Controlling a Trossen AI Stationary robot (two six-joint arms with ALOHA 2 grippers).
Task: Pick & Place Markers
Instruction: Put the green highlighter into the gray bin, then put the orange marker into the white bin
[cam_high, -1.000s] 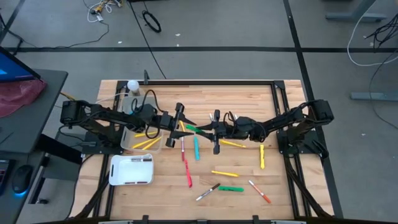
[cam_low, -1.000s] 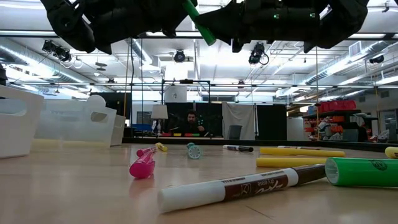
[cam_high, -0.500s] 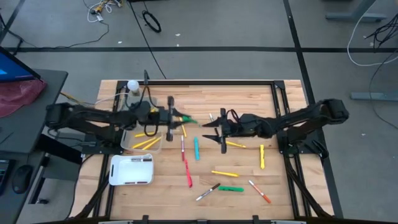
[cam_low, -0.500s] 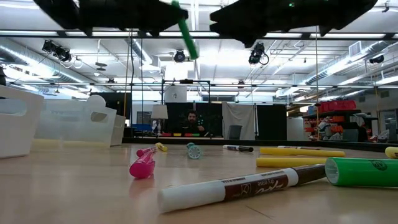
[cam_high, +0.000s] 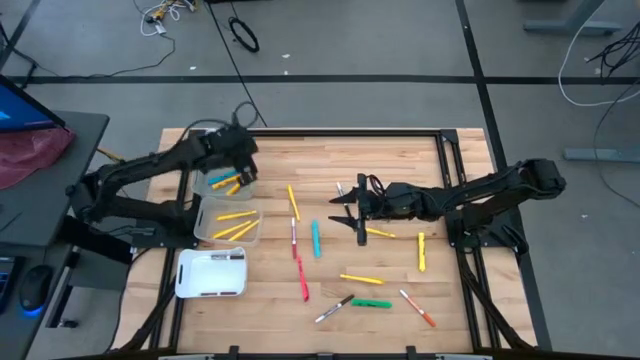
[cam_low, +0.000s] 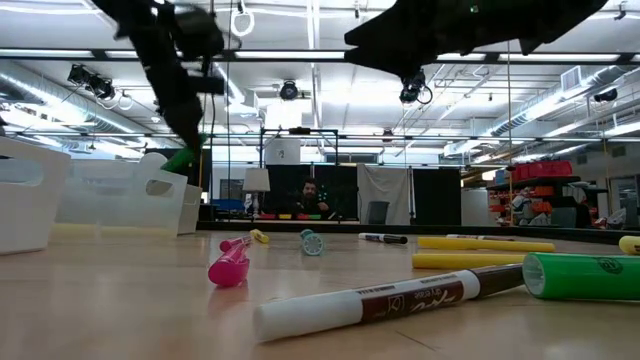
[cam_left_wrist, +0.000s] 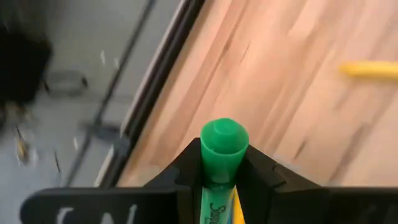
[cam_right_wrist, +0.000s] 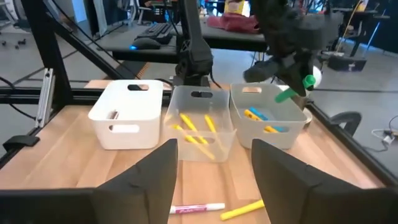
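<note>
- high view: my left gripper (cam_high: 236, 163) hangs over the far clear plastic bin (cam_high: 212, 188), the one holding yellow and light blue markers, at the table's left rear. my right gripper (cam_high: 348, 207) hovers with its fingers spread and empty over mid-table, beside a thin yellow marker (cam_high: 378, 232). the other loose markers lie nearer the right arm than the left.
- low view: the slim green marker (cam_low: 181, 158) hangs from my left gripper, tilted with its free end downward, just above the clear bin's rim (cam_low: 150, 170).
- left wrist view: my left fingers (cam_left_wrist: 180, 178) are clamped on the green marker, whose capped end sticks straight out between them, long axis crosswise to the fingers; wood table (cam_left_wrist: 280, 93) lies beyond.
- right wrist view: three bins stand in a row: a white tub (cam_right_wrist: 127, 112), a middle clear bin of yellow markers (cam_right_wrist: 199, 127), and the far clear bin, with the green marker's tip right above it. i judge the drop only needs a release, since the bin lies directly below.
</note>
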